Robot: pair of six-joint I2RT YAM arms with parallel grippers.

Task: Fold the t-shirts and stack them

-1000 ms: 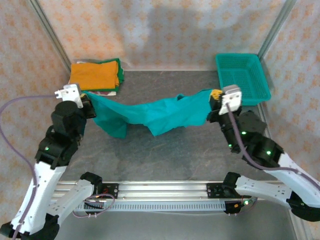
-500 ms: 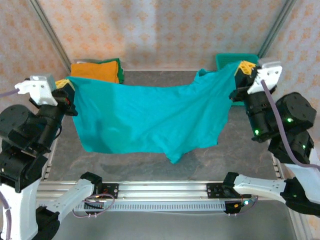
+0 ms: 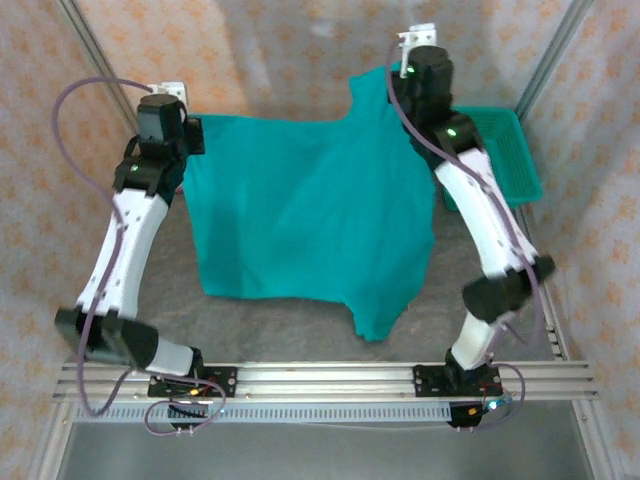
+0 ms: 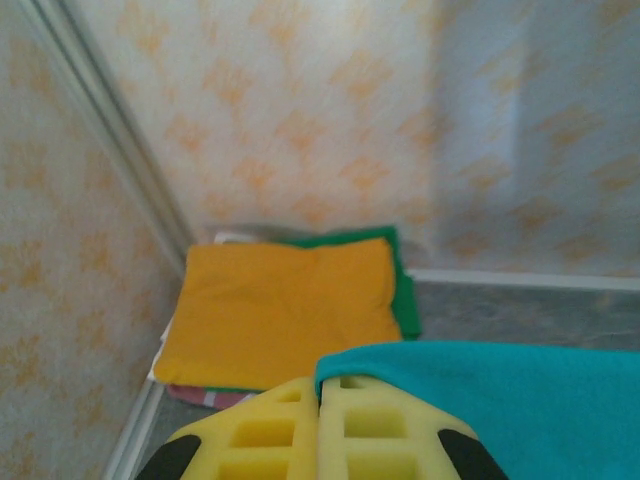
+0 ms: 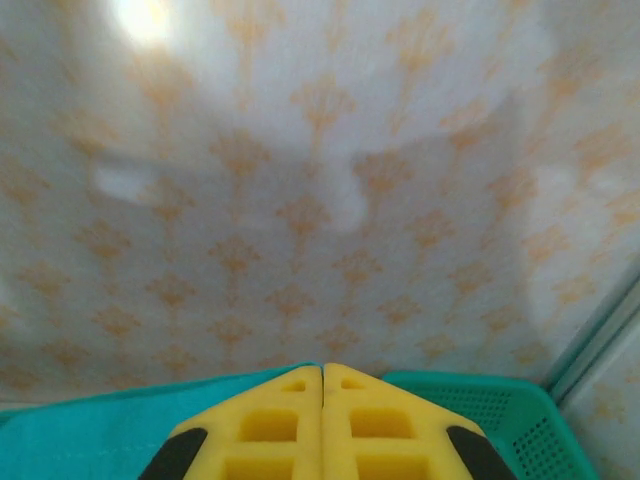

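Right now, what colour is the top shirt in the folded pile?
The top shirt is orange, clearest from the left wrist view.

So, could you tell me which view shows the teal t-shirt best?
The top external view: the teal t-shirt is spread out with nearly its whole outline visible. The left wrist view shows one corner beside the fingers; the right wrist view shows a thin strip.

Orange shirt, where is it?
Left wrist view: the orange shirt lies folded atop a green shirt beside the corner post, just beyond the teal shirt.
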